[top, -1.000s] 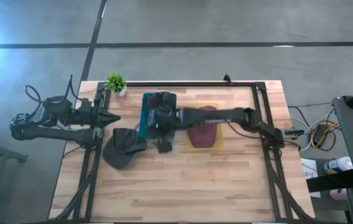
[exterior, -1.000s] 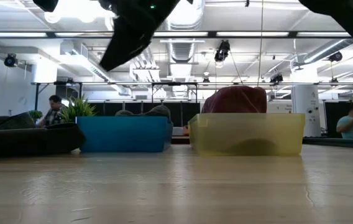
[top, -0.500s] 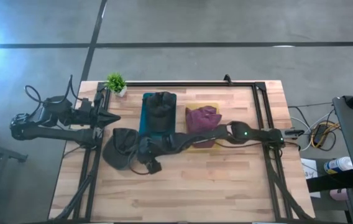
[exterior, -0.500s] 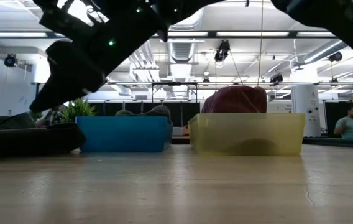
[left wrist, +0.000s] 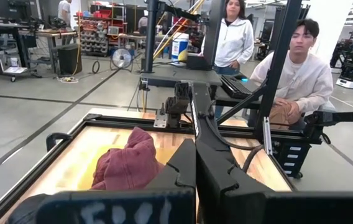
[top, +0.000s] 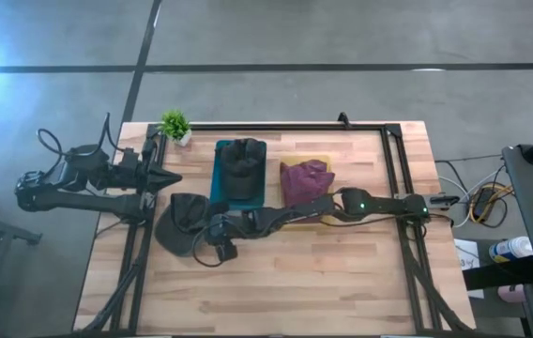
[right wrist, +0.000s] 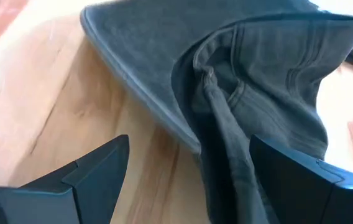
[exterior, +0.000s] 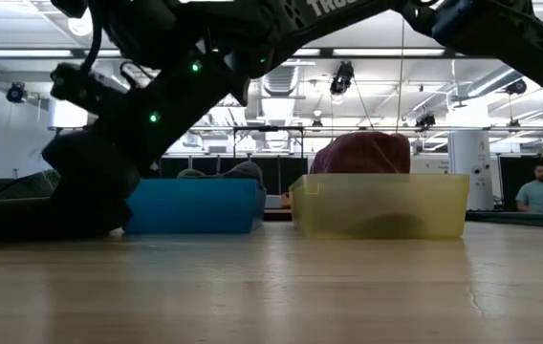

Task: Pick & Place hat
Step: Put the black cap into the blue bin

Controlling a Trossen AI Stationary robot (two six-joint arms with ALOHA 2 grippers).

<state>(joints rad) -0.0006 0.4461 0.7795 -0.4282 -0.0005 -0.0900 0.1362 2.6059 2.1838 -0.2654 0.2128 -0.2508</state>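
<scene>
A dark grey hat (top: 180, 223) lies flat on the table near its left edge, crown crumpled and brim spread out (right wrist: 133, 81). My right gripper (top: 208, 240) reaches across from the right and is down at the hat's right side. It is open, with one finger on each side of a crumpled fold of the crown (right wrist: 226, 143). In the low view the right gripper (exterior: 85, 205) is low beside the hat (exterior: 13, 208). My left gripper (top: 169, 178) waits shut at the left edge. My right gripper comes at the hat's crown fold (right wrist: 223, 155) slanting down from the table's right side, fingers (right wrist: 96, 171) open on either side. Whether the fingers touch the cloth, I cannot tell. The hat lies on the table.
A blue bin (top: 218, 174) holds another dark hat (top: 242, 161). To its right a yellow bin (top: 327, 160) holds a maroon hat (top: 304, 178). A small plant (top: 175, 123) stands at the far left corner. Bare wood lies toward the near edge. People sit beyond the table.
My right gripper has moved from above the blue bin toward the near left and come down to the dark hat on the table. The hat in the blue bin is uncovered now. The hat on the table has kept its place.
</scene>
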